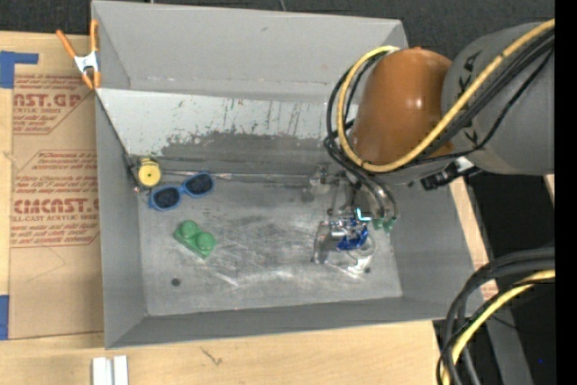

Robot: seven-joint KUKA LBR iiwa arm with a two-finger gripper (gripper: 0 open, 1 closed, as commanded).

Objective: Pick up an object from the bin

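Camera view: claw [343, 239] over small blue-and-clear object [357, 261].

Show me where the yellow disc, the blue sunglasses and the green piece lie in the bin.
yellow disc [147, 173], camera view, on its round face.
blue sunglasses [181, 191], camera view, on the bridge between the lenses.
green piece [195, 239], camera view, on its middle.

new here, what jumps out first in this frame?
The arm's orange wrist cover looms over the right side of the bin, with the gripper low over a small blue and clear thing on the floor's right. Across the floor, near the left wall, lie a yellow disc, a blue glasses-shaped piece and a green piece, well apart from the gripper.
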